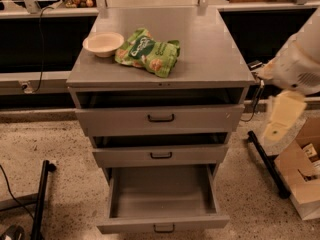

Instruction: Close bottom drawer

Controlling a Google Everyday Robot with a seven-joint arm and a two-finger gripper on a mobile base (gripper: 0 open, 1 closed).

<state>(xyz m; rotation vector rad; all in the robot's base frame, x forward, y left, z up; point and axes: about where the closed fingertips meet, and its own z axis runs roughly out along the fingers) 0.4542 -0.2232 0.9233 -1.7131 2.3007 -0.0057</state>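
The bottom drawer (163, 223) is a grey metal drawer with a small black bar handle (164, 228). It is pulled far out of the cabinet and its inside is empty. My gripper (274, 128) hangs at the end of the white and cream arm (300, 66), to the right of the cabinet at about the height of the top drawer. It is well above and to the right of the bottom drawer's front and touches nothing.
The top drawer (160, 118) and middle drawer (161, 155) stand slightly out. A white bowl (103, 43) and a green snack bag (148, 52) lie on the cabinet top. A cardboard box (302, 176) and a black bar (267, 164) are at right, a black stand (41, 199) at left.
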